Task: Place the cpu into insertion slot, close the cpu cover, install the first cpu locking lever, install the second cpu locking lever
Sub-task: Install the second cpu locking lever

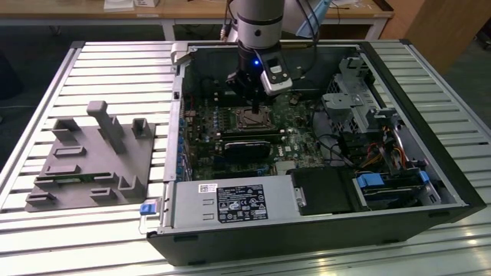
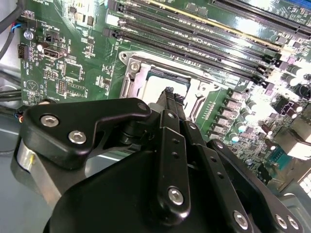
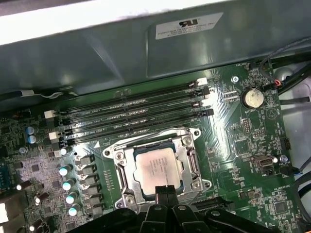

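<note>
While gripper (image 3: 165,190) hangs low over insertion slot (image 3: 156,167), fingers (image 2: 169,99) pressed together, holding nothing, tip at socket edge. Cpu (image 3: 155,166) sits seated in slot, cpu cover (image 3: 190,158) lying flat around it on green motherboard (image 3: 243,141).

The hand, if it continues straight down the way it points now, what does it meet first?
Probably the cpu cover at the socket's near edge: the hand points there, beside the cpu. Depth is unclear.
</note>
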`<state>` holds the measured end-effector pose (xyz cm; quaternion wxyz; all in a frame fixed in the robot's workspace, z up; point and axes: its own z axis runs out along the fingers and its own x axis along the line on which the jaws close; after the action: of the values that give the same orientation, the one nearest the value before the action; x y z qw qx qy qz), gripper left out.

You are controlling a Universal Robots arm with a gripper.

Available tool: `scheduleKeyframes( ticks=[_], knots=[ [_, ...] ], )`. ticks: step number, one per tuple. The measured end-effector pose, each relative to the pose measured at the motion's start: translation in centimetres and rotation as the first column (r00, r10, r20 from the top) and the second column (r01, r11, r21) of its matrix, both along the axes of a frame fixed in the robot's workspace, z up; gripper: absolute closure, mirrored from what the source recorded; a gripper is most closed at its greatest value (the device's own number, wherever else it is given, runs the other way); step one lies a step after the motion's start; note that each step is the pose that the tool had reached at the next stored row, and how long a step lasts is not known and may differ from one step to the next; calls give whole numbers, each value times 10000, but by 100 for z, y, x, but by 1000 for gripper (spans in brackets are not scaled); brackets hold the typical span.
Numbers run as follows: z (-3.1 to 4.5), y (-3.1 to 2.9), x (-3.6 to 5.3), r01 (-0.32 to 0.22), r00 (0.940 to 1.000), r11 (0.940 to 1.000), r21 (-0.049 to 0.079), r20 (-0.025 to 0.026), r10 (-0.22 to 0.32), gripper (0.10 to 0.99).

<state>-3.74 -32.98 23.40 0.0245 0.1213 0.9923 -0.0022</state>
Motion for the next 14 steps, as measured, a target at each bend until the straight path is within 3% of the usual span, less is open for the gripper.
scheduleKeyframes(
  ticks=[14],
  knots=[
    [1,-89,0,2,10000,10000,-3,0,-2,980]
  ],
)
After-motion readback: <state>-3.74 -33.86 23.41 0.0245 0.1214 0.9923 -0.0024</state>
